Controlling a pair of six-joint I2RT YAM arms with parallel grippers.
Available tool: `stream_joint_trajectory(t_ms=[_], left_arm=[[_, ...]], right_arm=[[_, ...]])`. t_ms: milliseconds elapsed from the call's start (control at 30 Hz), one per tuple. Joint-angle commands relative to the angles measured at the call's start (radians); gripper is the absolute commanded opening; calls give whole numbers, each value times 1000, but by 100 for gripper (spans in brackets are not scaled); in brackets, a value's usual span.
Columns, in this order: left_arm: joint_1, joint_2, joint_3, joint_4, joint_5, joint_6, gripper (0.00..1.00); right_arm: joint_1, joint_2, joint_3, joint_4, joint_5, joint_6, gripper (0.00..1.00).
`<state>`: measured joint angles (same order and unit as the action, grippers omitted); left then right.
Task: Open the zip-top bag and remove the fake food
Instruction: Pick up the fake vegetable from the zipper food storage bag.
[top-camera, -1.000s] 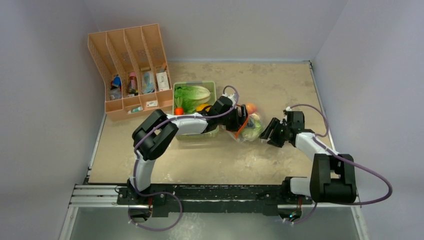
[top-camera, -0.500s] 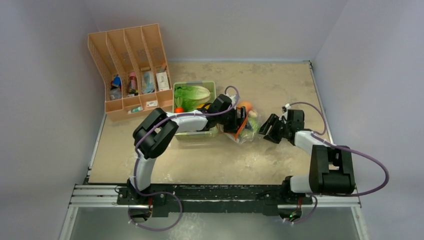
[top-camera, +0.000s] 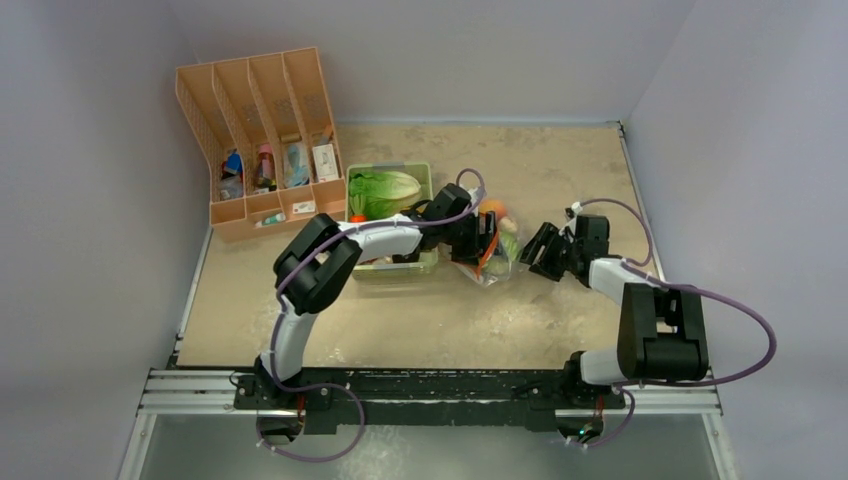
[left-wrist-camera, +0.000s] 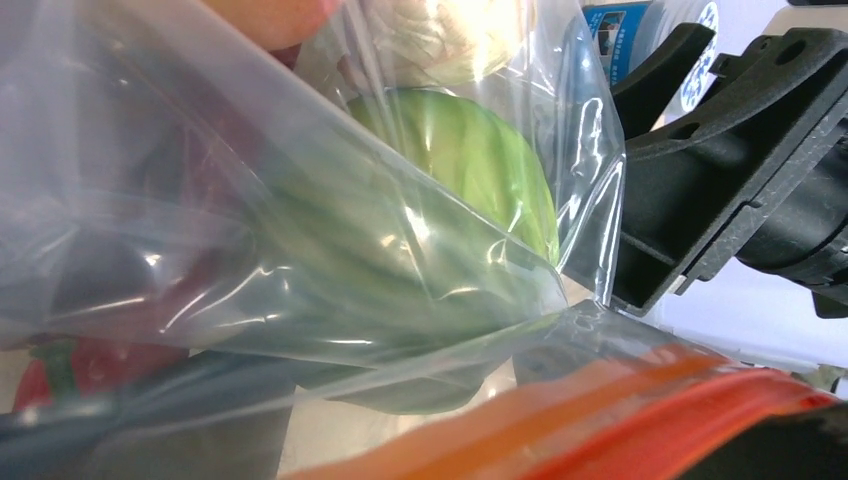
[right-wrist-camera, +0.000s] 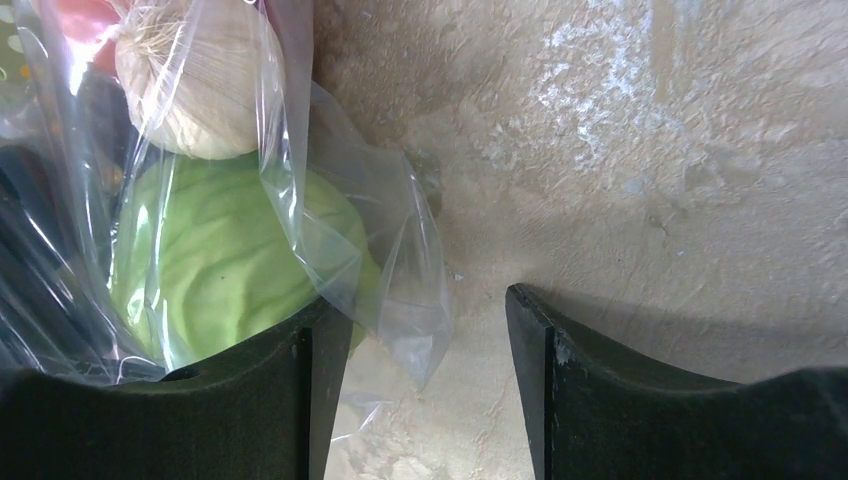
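Right gripper (right-wrist-camera: 425, 330) spread wide, empty, straddling the bag (right-wrist-camera: 395, 250) corner at three o'clock; left gripper (top-camera: 480, 238): hold cannot be told; slick plastic could slip when pinched.

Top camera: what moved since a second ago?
The right gripper moved slightly toward the back, still beside the zip-top bag; its open jaws now straddle a bag corner without pinching it. The left gripper stayed at the bag's zip edge, shifting only slightly. The green tray and file rack stayed put.
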<state>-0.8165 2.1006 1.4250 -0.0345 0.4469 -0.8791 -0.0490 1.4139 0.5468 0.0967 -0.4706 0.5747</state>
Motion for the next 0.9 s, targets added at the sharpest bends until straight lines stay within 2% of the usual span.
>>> stream_joint_trajectory(t_ms=[0,33,67,200,300,567,600,667,700,767,867], left_arm=[[-76,-10,1,272,118,-81,51],[-76,-14,-14,303,117,-98,42],[-76,-20,-26,324,115,-112,38],[-74,-41,-31,250,56,-73,37],[-72,-66,-29,176,13,-16,26],[-69,-108,-52,111,-20,32,19],[-69,-114,-55,112,-20,34,20],[-70,-122,-62,112,-19,45,35],[-69,-126,-63,113,-19,47,37],[-69,-133,-65,109,-31,50,41],[-67,-133,-67,111,-44,42,55]], right_arm=[[34,2,-1,-10,-103,5,65],[34,5,1,-12,-103,7,65],[34,3,2,-18,-98,8,65],[34,-42,19,-77,-37,9,67],[34,-93,38,-126,26,17,69],[32,-214,100,-246,310,48,77],[31,-221,108,-259,326,49,78],[31,-235,120,-274,352,48,79],[32,-241,121,-275,351,48,79],[31,-246,114,-258,321,46,80],[31,-225,100,-229,241,23,79]])
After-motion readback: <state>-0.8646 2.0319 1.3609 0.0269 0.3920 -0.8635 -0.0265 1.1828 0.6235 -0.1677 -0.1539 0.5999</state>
